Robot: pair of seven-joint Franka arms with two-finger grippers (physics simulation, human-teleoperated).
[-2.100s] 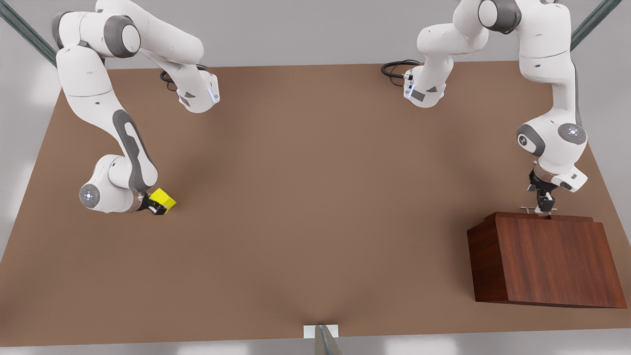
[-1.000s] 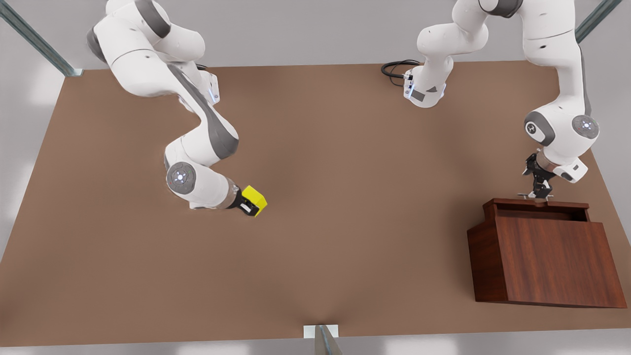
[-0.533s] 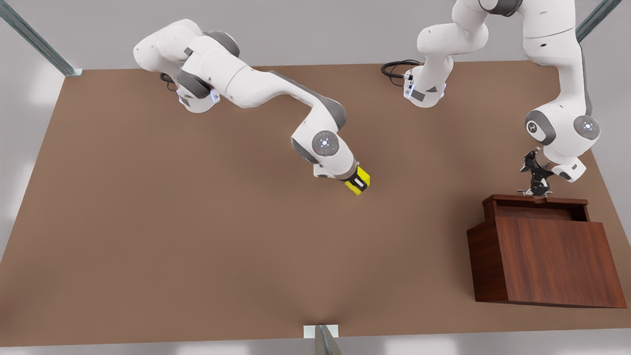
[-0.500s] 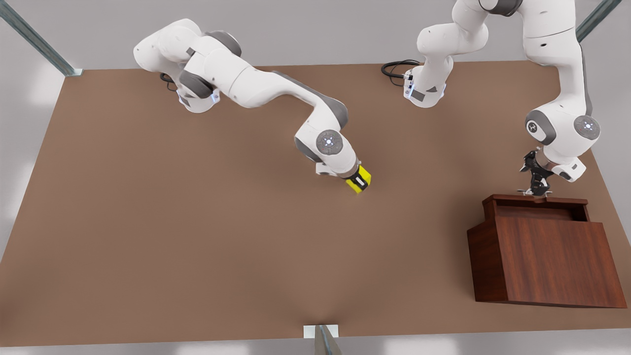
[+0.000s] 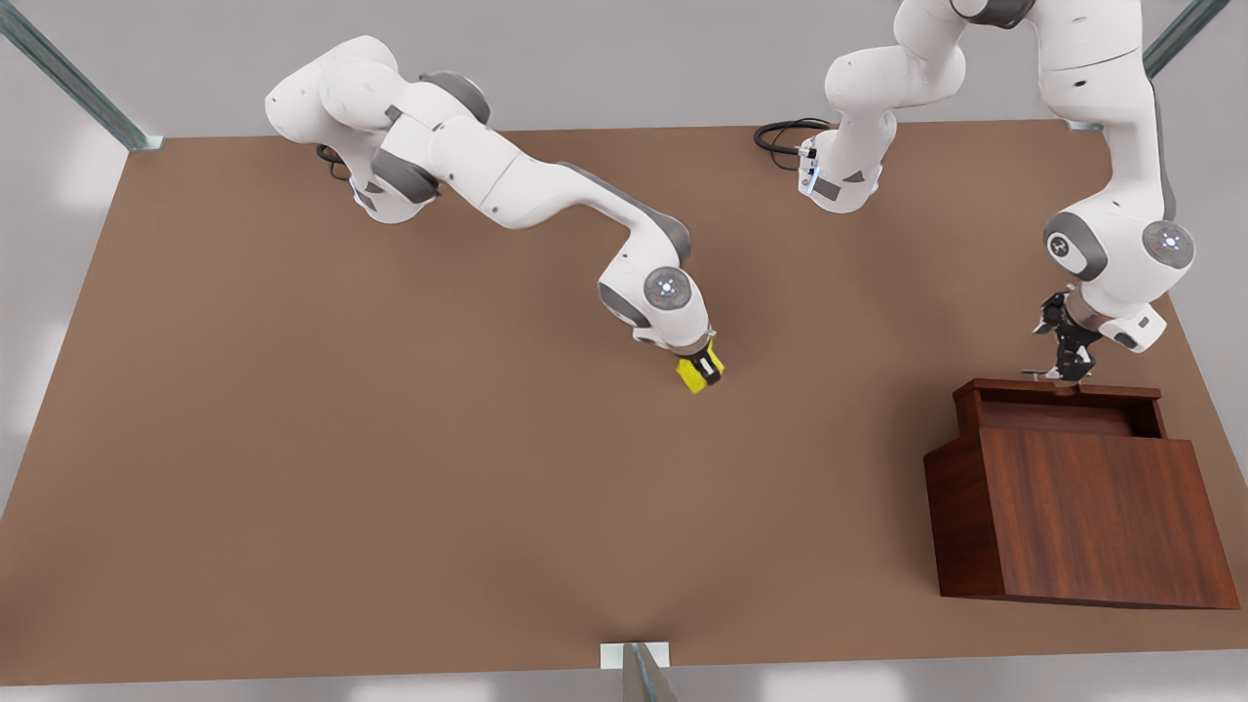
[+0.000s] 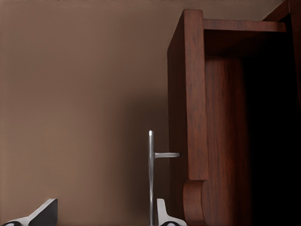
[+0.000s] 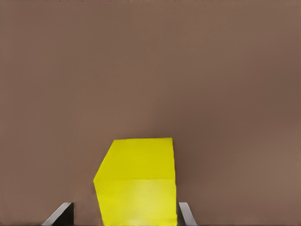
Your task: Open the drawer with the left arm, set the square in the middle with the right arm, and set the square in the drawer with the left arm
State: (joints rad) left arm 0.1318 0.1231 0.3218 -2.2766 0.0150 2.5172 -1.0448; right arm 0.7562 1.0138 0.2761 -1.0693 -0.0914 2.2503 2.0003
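Observation:
The yellow square (image 5: 695, 378) sits low at the tabletop near the middle (image 5: 585, 458), between the fingers of my right gripper (image 5: 704, 367), which is open. In the right wrist view the square (image 7: 138, 179) touches one fingertip (image 7: 185, 214), and a strip of table shows beside the other. The drawer (image 5: 1058, 392) stands pulled out of the reddish-brown cabinet (image 5: 1092, 517) at the front view's right. My left gripper (image 5: 1068, 369) is open just behind its silver handle (image 6: 150, 179). The bar lies close to one fingertip (image 6: 164, 215) of the left gripper (image 6: 103, 215).
Brown table (image 5: 341, 439) stretches wide at the front view's left and front. Both arm bases (image 5: 838, 180) stand along the far edge with a black cable (image 5: 780, 132). A metal post (image 5: 639, 673) rises at the near edge.
My right arm swept the square from the front view's left to the middle and lowered it. My left arm drew the drawer out of the cabinet.

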